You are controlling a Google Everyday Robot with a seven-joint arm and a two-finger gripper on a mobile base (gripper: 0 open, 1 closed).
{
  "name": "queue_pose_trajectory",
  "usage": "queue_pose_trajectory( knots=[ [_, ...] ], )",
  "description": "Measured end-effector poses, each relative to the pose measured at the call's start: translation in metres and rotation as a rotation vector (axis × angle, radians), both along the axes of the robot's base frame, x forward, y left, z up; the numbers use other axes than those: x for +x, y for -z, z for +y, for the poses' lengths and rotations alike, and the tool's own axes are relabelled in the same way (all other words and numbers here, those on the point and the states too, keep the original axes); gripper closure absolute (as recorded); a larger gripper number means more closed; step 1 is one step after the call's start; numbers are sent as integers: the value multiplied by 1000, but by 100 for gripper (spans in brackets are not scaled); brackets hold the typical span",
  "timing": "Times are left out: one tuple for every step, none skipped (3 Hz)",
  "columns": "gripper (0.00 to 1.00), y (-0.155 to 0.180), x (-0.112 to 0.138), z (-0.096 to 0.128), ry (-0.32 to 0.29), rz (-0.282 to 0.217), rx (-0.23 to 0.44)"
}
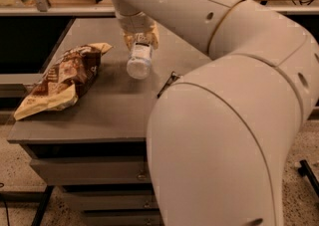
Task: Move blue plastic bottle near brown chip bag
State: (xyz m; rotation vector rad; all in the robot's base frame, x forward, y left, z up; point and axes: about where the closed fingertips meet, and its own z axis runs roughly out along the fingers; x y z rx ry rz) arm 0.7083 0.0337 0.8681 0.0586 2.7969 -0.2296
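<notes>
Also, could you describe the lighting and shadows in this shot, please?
Camera view: warm, dim light; the arm, close up, hides the table on the right; the claw, above the table's middle, grips the blue plastic bottle, whose clear base catches light; the brown chip bag is evenly lit.

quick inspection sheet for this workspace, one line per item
surface: grey table, with drawers under it
job's things: bottle tilted, clear base toward the camera, held in the tool; chip bag lying flat at the table's left, apart from the bottle
clutter: small dark wrapper, mostly hidden behind the arm
grippers: tool over the middle of the table, shut on the bottle's far end
cables: thin dark cable on the floor at lower left
surroundings: shelf behind the table; speckled floor
</notes>
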Motion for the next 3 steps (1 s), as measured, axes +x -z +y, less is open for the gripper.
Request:
queue_pose_trajectory(
  knots=[
    [100, 1, -4, 2, -9, 41, 161],
    [100, 8, -8, 8, 3, 122, 271],
    [82, 15, -14, 20, -5, 175, 352]
  ],
)
